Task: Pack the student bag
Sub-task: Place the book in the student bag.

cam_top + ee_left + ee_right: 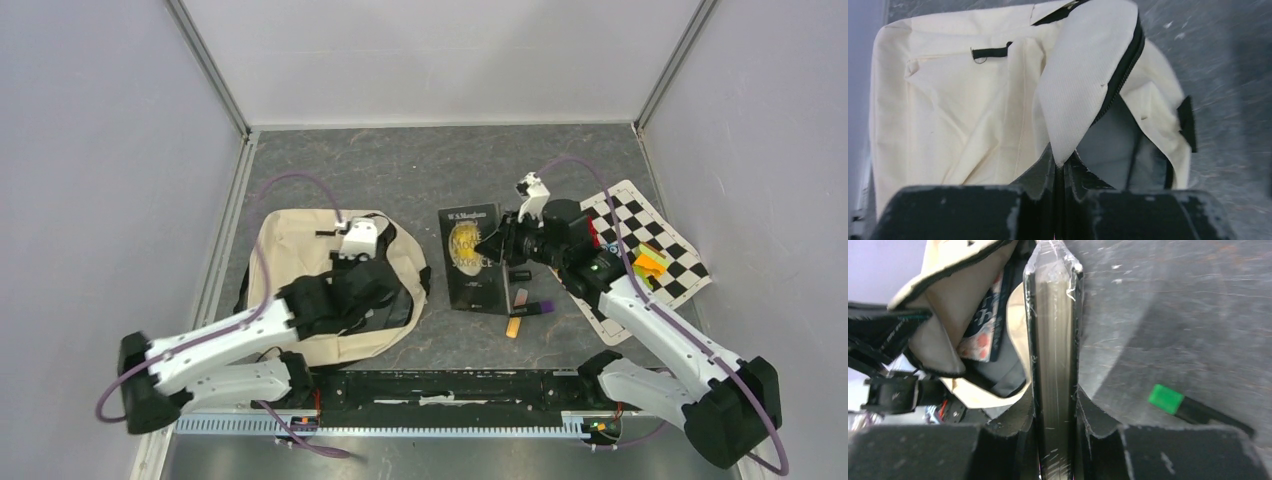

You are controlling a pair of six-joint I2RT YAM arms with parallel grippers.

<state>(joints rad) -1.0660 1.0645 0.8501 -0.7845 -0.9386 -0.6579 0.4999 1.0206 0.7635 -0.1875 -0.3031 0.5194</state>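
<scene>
**Pale Panels, Dark Slab**

We're looking down on a dark grey, marbled tabletop (400, 170), boxed in by a plain left wall (90, 150), back wall (440, 60) and right wall (770, 120). Metal posts (208, 65) climb both far corners. A black rail (450, 385) lines the near edge, and the light is soft and even.

Black-covered book (1055, 365) edge-on between the jaws, open student bag (948, 305) just beside
</scene>
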